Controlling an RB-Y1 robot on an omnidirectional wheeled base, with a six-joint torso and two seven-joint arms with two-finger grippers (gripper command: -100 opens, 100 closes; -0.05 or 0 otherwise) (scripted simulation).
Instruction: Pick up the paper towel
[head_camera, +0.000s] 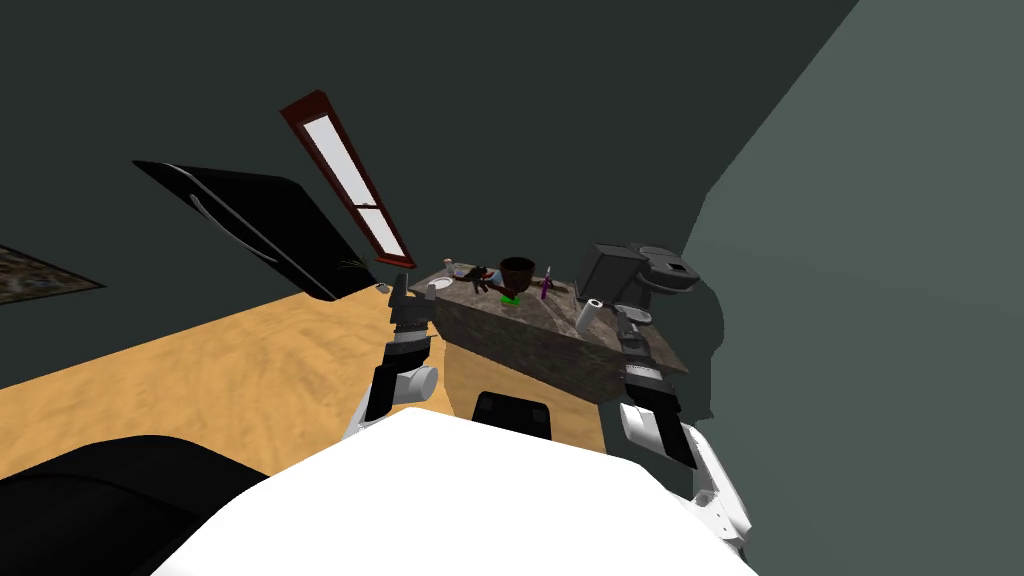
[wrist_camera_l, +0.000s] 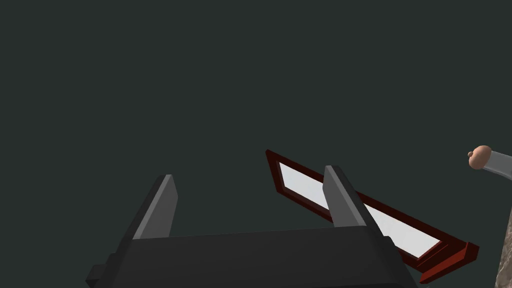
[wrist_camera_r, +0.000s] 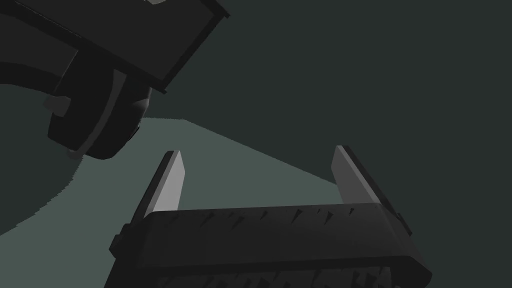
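Both pincers apart, empty. Left pincer (wrist_camera_l: 250, 172) at the left end of the surface (head_camera: 550, 310), aimed at the wall. Right pincer (wrist_camera_r: 257, 150) near the paper towel (head_camera: 590, 314), a white roll standing by the front edge, but aimed past it. Dark appliance (head_camera: 606, 270) just behind. Risk, we judge: swinging round could topple the roll or knock the appliance.
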